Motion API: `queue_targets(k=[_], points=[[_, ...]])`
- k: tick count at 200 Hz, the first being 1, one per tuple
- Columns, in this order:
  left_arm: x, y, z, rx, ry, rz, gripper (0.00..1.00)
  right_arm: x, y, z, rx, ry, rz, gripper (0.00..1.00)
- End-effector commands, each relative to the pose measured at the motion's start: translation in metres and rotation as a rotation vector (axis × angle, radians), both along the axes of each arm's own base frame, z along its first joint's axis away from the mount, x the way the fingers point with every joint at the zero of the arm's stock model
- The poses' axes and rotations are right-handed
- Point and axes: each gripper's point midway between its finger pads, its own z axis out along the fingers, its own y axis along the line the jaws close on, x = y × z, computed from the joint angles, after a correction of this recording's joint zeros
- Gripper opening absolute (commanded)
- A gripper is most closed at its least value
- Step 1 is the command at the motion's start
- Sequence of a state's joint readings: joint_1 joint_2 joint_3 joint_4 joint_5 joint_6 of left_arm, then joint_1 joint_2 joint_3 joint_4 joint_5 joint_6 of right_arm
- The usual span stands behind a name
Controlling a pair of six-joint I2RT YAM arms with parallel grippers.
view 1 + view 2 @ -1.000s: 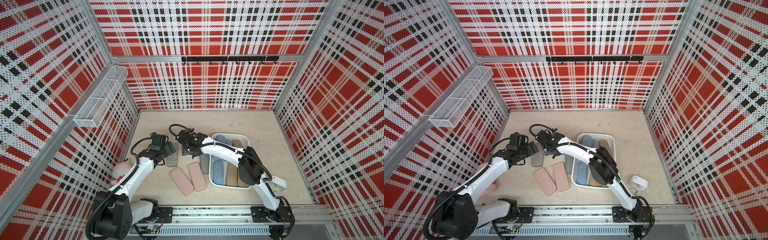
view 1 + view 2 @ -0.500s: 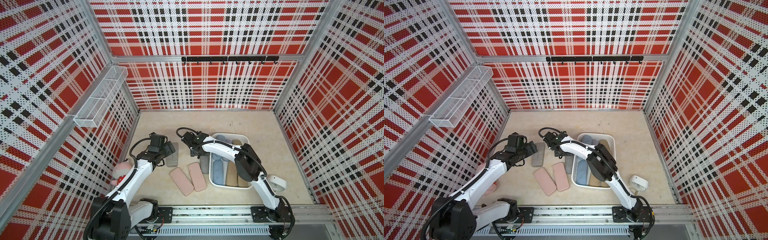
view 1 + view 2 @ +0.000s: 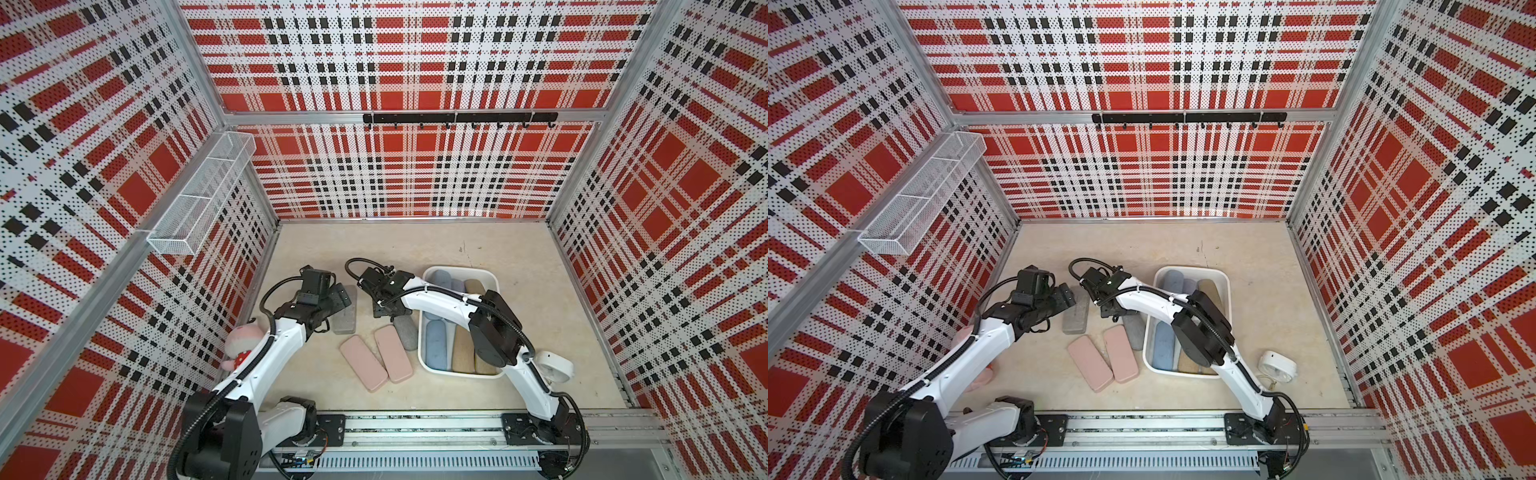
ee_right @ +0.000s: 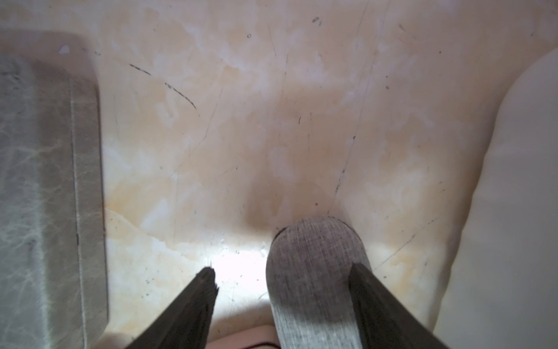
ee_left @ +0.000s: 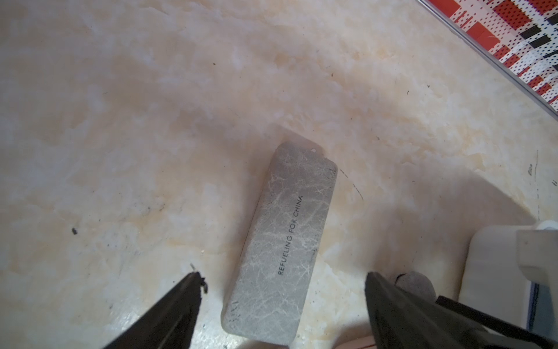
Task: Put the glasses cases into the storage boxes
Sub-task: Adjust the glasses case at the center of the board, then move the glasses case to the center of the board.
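Left claw [image 5: 282, 276] gapes astride the marbled case [image 5: 287, 226]; right claw [image 4: 283, 270] agape, fabric case [image 4: 314, 250] seemingly touching one finger.

Bright, even light is falling from overhead in both top views, whose wide lenses are bowing the plaid walls [image 3: 415, 174] at the edges. Both wrist views are looking soft; in the right one, glare is blooming on the tabletop [image 4: 238, 260] among diffuse shadows.

- Both top views: high, looking steeply down over the whole table [image 3: 415, 249].
- Wrist views: close, facing down; both share the grey marbled case [image 5: 287, 241].
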State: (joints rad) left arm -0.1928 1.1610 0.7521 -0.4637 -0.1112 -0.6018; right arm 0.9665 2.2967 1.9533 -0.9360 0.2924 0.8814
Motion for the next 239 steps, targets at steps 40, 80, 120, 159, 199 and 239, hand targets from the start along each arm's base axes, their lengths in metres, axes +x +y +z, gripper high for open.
queue_targets(k=[40, 80, 120, 159, 199, 239], points=[[0.001, -0.006, -0.002, -0.006, 0.011, -0.01, 0.88, -0.009, -0.028, 0.014, -0.066, 0.048, 0.124, 0.76], [0.003, -0.012, -0.002, -0.005, 0.01, -0.015, 0.88, -0.007, -0.027, 0.001, -0.066, 0.066, 0.117, 0.75], [0.004, -0.011, -0.002, 0.002, 0.011, -0.014, 0.88, -0.004, -0.025, -0.012, -0.078, 0.087, 0.119, 0.71], [0.003, -0.012, -0.006, 0.004, 0.024, -0.014, 0.88, -0.005, -0.023, -0.025, -0.086, 0.11, 0.128, 0.7], [0.003, -0.011, -0.008, 0.009, 0.026, -0.014, 0.88, 0.0, -0.024, -0.026, -0.101, 0.089, 0.118, 0.62], [0.004, -0.01, -0.009, 0.019, 0.029, -0.018, 0.88, 0.024, -0.01, -0.008, -0.074, 0.006, 0.101, 0.6]])
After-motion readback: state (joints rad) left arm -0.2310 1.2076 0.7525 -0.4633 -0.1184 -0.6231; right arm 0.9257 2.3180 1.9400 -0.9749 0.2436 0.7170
